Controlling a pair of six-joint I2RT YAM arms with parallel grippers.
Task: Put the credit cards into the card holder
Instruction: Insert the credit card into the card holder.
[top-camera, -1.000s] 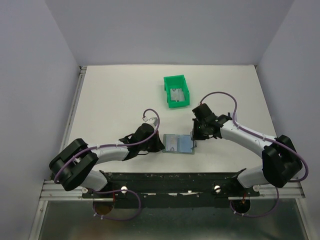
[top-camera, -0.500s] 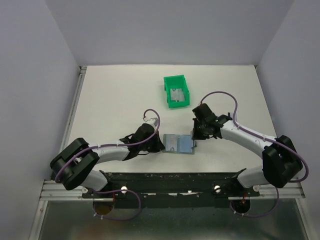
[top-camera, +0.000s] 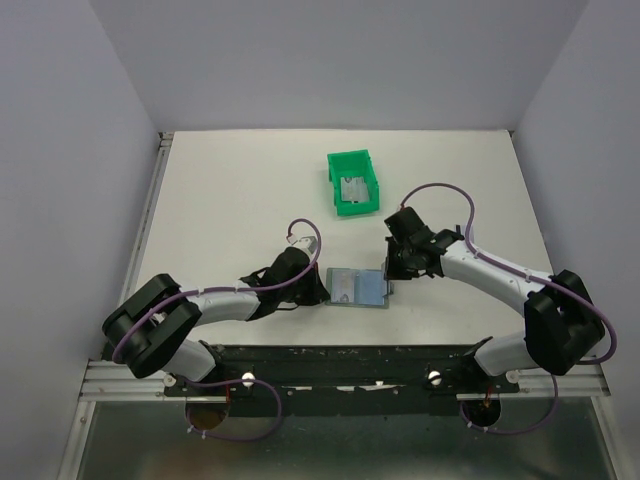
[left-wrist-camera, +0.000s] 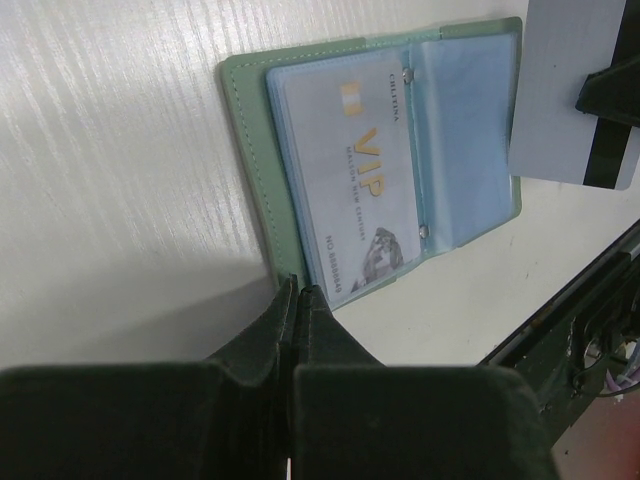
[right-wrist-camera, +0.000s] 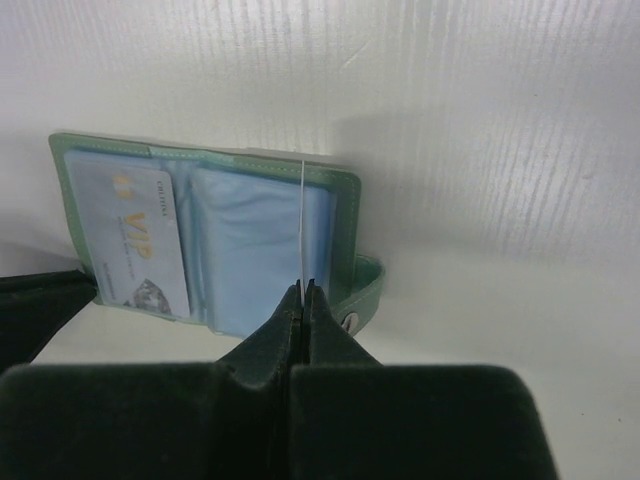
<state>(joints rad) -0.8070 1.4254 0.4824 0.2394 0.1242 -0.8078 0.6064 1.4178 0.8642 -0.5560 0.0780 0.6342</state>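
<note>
The card holder (top-camera: 357, 288) lies open on the table, green border (left-wrist-camera: 248, 150) around pale blue pockets. One credit card with gold VIP lettering (left-wrist-camera: 350, 170) sits in its left pocket. My left gripper (left-wrist-camera: 298, 289) is shut, its tips resting on the holder's near left edge. My right gripper (right-wrist-camera: 303, 288) is shut on a silvery credit card (left-wrist-camera: 560, 100) with a black stripe. It holds the card upright on its edge, seen as a thin line (right-wrist-camera: 301, 220), over the holder's right pocket (right-wrist-camera: 250, 240). Another grey card (top-camera: 352, 188) lies in the green bin.
The bright green bin (top-camera: 353, 160) stands behind the holder, toward the table's middle. The holder's snap strap (right-wrist-camera: 365, 290) sticks out at its right side. The black base rail (top-camera: 340, 360) runs close in front of the holder.
</note>
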